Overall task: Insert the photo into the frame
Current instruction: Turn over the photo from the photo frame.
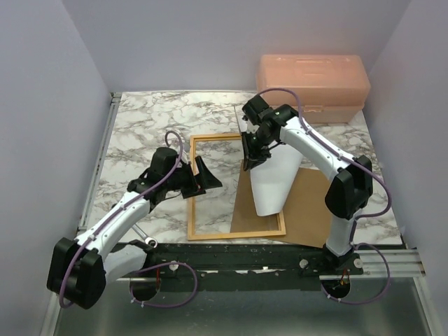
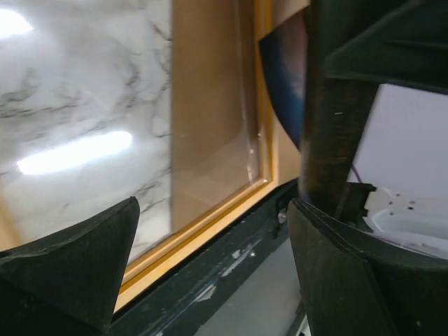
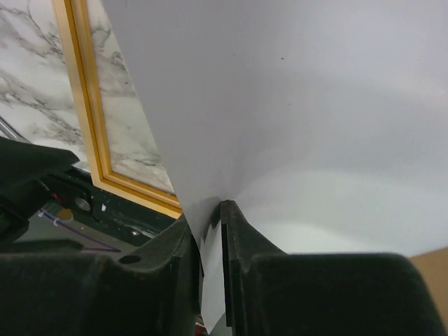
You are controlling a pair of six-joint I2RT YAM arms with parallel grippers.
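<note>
Photo (image 1: 274, 178) hanging curled, white back facing camera, lower end dipping inside right half of frame (image 1: 192, 189), over brown backing board (image 1: 308, 210). Right jaws clenching on photo's left edge, holding it lifted near frame's far right corner. Frame lying flat on marble worktop (image 1: 147, 126). Left jaws hovering spread wide, gripping nothing, over frame's left rail. Left wrist view catching sliver of photo's blue printed side (image 2: 283, 77). Pink box (image 1: 313, 84) sitting at far right, well apart.

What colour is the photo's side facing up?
White, the blank back of the photo. It shows best in the right wrist view, where the right gripper pinches it.
</note>
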